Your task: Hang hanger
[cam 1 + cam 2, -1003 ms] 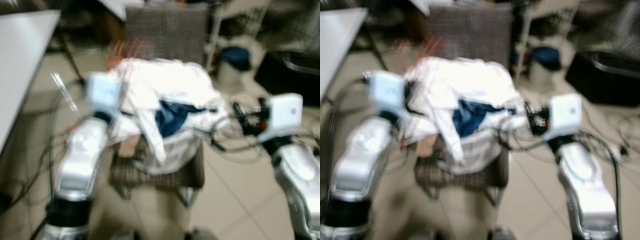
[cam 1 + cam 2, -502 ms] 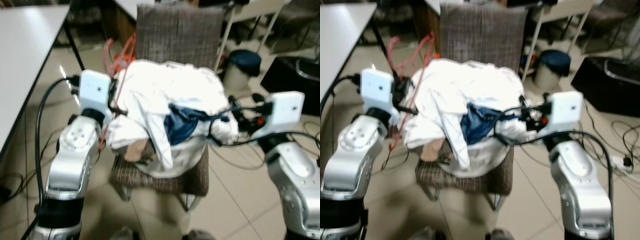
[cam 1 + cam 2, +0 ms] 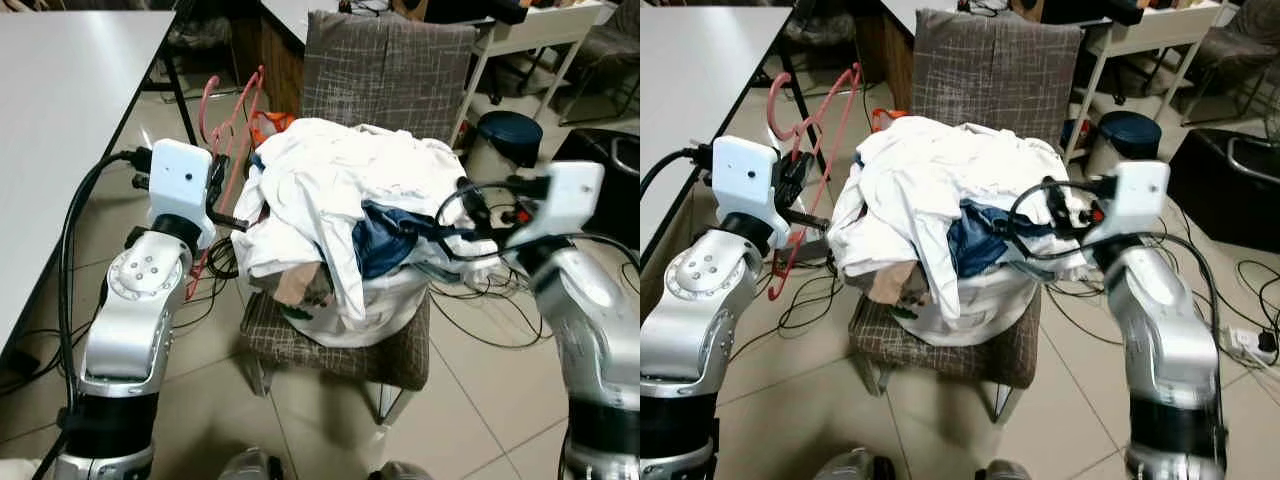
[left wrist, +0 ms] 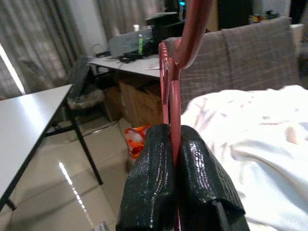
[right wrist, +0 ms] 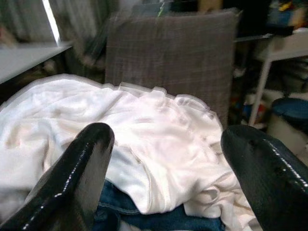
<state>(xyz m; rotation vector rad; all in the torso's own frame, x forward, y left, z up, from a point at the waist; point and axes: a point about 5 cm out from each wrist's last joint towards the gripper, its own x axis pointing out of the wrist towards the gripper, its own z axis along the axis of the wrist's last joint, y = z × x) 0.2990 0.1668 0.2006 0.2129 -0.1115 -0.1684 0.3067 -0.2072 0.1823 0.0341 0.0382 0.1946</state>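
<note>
Left gripper [image 4: 175, 159] clamps pink hanger [image 3: 815, 150], held at nine o'clock of the chair [image 3: 990, 70]; long axis upright, hook topmost. Right gripper [image 5: 168, 159], fingers spread wide, sits at three o'clock of the clothes pile [image 3: 940, 190].

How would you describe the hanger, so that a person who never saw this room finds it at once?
Find the brown checked chair heaped with white laundry. Beside the heap, on the robot's left, the left gripper is shut on the pink hanger. It is the one thin pink thing of bent bars, its hook pointing up.
</note>
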